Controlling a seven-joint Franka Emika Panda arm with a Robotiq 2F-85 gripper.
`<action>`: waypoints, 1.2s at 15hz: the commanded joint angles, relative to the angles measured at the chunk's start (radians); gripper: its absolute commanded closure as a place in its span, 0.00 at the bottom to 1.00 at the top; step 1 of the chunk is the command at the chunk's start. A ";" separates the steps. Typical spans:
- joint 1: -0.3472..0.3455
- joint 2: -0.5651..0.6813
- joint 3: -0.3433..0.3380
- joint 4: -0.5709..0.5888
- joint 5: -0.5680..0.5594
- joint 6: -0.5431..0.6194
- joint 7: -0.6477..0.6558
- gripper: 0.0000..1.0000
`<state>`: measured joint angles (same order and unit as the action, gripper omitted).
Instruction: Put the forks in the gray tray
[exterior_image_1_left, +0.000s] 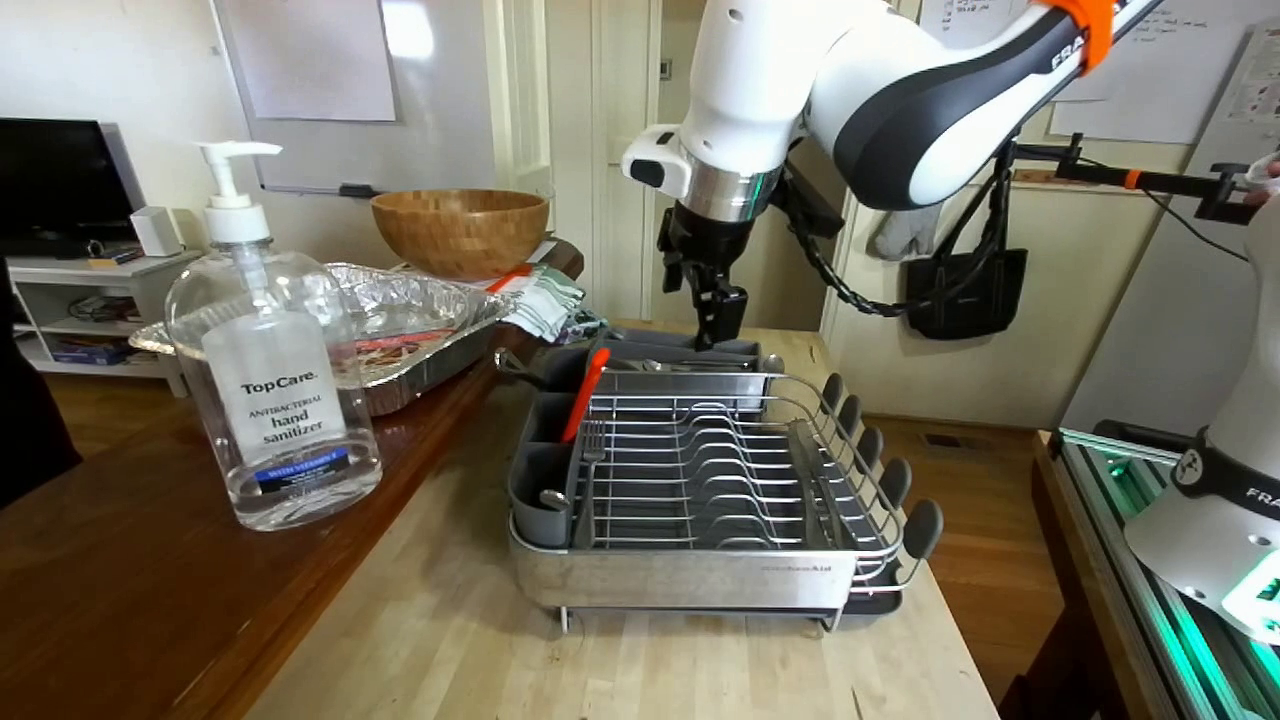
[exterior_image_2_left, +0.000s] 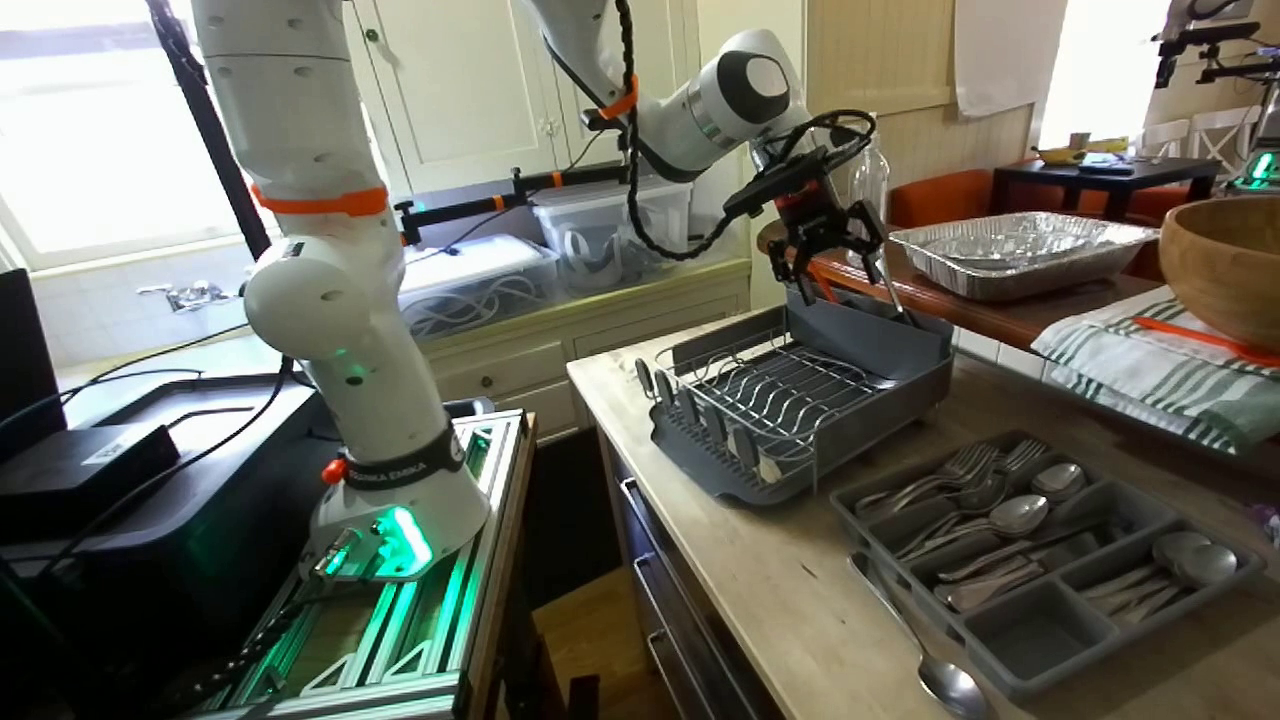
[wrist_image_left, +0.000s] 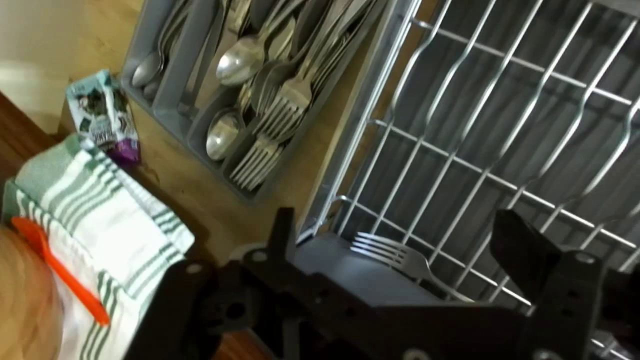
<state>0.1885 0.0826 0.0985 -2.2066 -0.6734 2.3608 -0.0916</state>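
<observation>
A silver fork lies in the gray wire dish rack, beside its cutlery caddy; the fork also shows in the wrist view, tines on the caddy side. The gray tray is a compartment tray beside the rack, with several forks, spoons and knives in it. It also shows in the wrist view. My gripper is open and empty. In both exterior views the gripper hangs above the far part of the rack; in the wrist view the fork appears between its fingers, below them.
Knives lie in the rack, and a red utensil stands in its caddy. A spoon lies beside the tray. The sanitizer bottle, foil pan, wooden bowl and striped towel flank the table.
</observation>
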 joint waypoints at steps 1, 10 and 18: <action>0.009 -0.041 0.042 -0.091 -0.075 0.136 -0.036 0.00; -0.006 -0.129 0.053 -0.344 -0.454 0.410 -0.056 0.00; -0.033 -0.109 0.023 -0.306 -0.629 0.419 -0.052 0.00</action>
<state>0.1558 -0.0268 0.1216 -2.5125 -1.3024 2.7802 -0.1432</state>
